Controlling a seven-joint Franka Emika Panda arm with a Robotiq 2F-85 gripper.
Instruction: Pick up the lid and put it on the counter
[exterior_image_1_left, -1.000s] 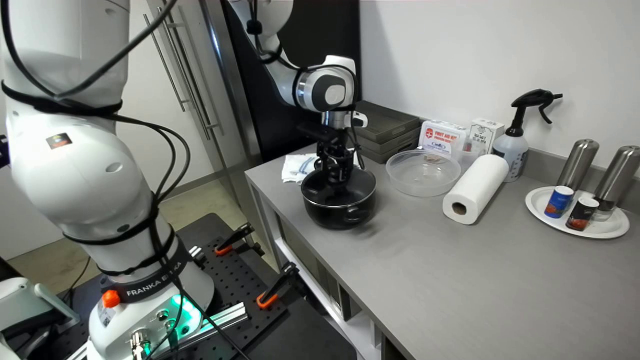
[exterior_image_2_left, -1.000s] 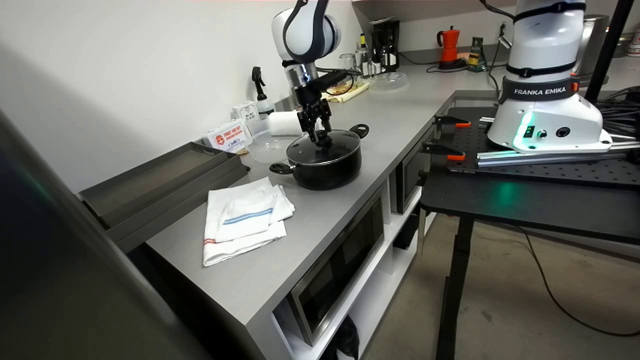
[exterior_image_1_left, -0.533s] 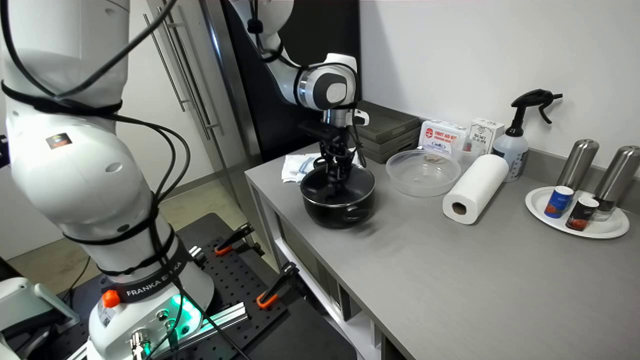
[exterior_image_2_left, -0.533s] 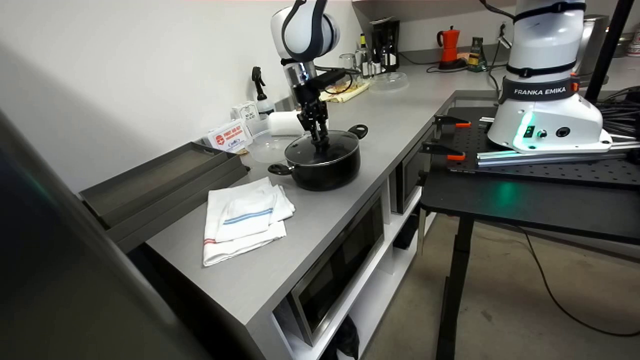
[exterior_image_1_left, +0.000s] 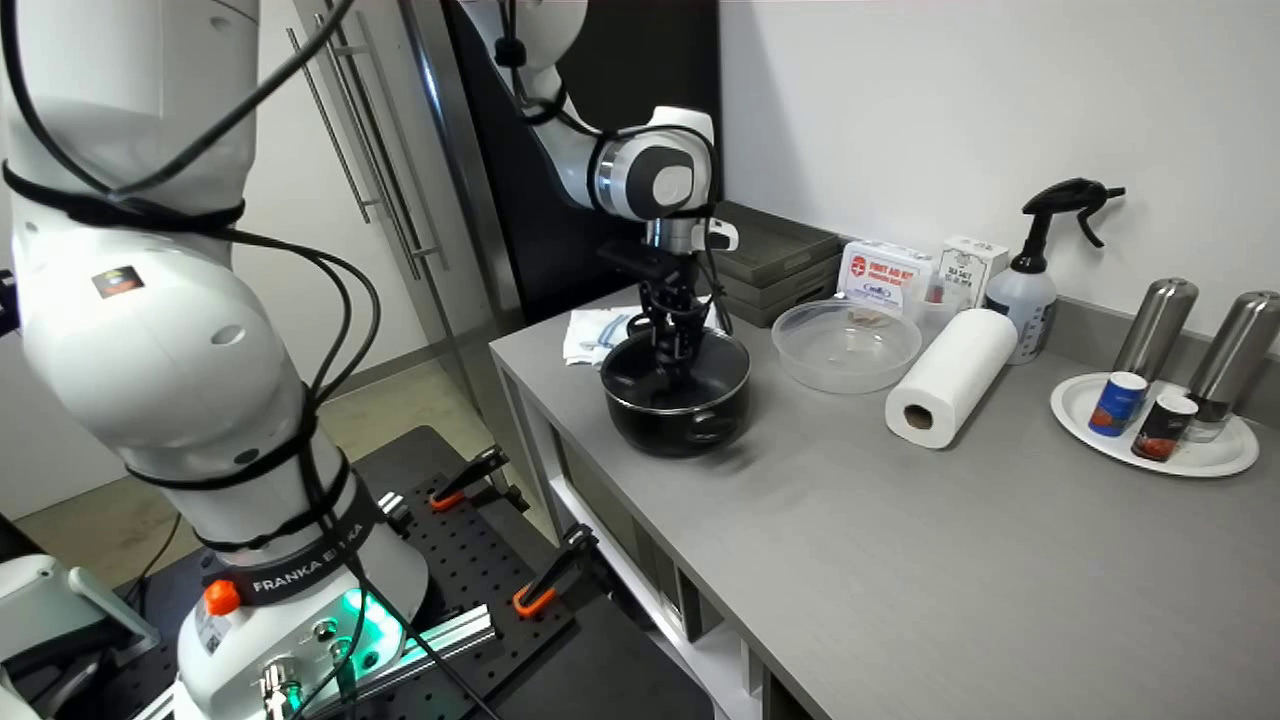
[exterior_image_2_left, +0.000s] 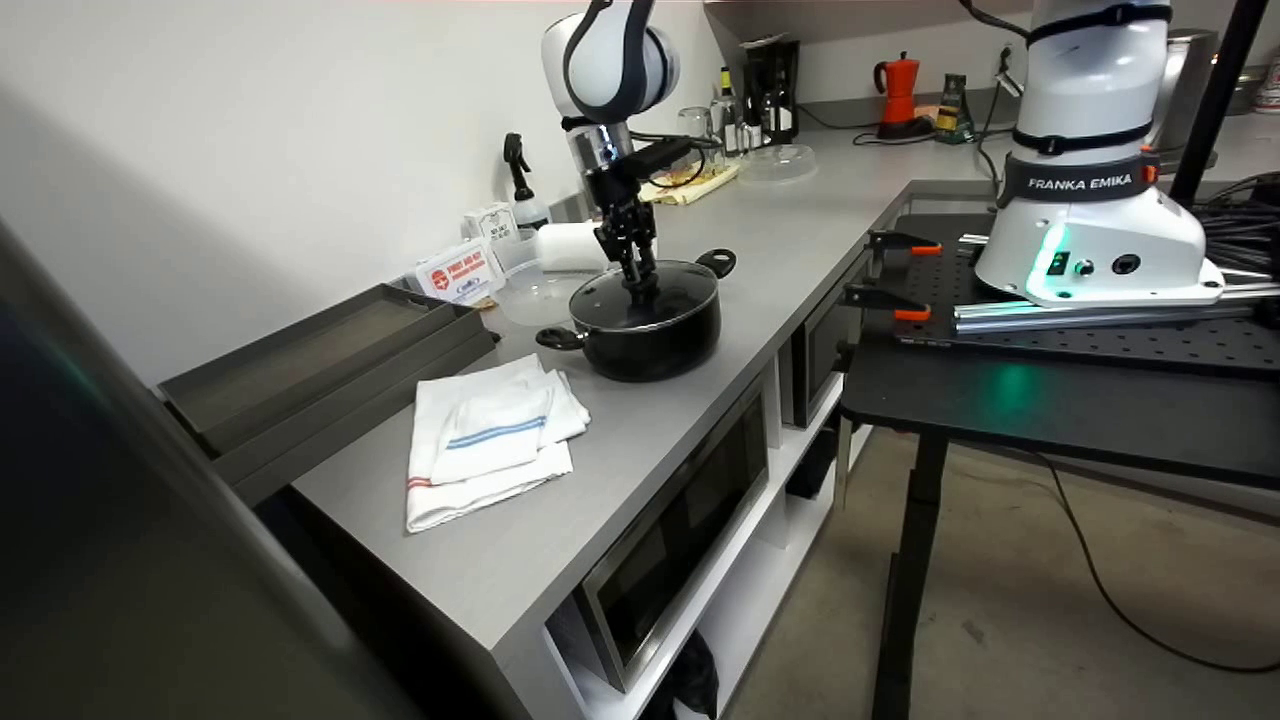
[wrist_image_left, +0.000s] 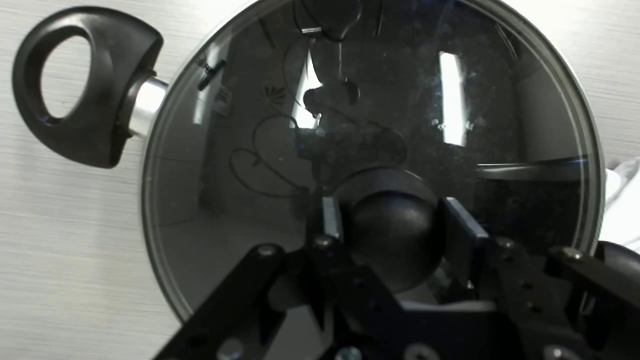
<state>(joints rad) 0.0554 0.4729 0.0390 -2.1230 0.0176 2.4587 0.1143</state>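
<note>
Nearest the wrist camera, the tool (wrist_image_left: 393, 215) hangs above the pot (exterior_image_1_left: 685, 430), its two fingers (wrist_image_left: 462, 225) parted by roughly the width of the black knob (wrist_image_left: 392, 242), one on each side of it; whether they squeeze the knob I cannot make out. The glass lid (wrist_image_left: 372, 150) lies right under the tool, on top of the pot, covering it. The knob's lower part and some of the lid's lower edge hide behind the tool; the lid's top edge is cut off in the wrist view, as is part of a pot handle (wrist_image_left: 622, 261). In both exterior views, black tool and black knob blur into one another. The pot stands on the grey desk (exterior_image_1_left: 950, 560). Near it lie a folded towel (exterior_image_2_left: 495, 435) and a clear dish (exterior_image_1_left: 846, 350); past the dish from the pot come a paper roll (exterior_image_1_left: 955, 375) and a first aid box (exterior_image_1_left: 885, 272). Well apart from the pot is a white plate (exterior_image_1_left: 1075, 405).
</note>
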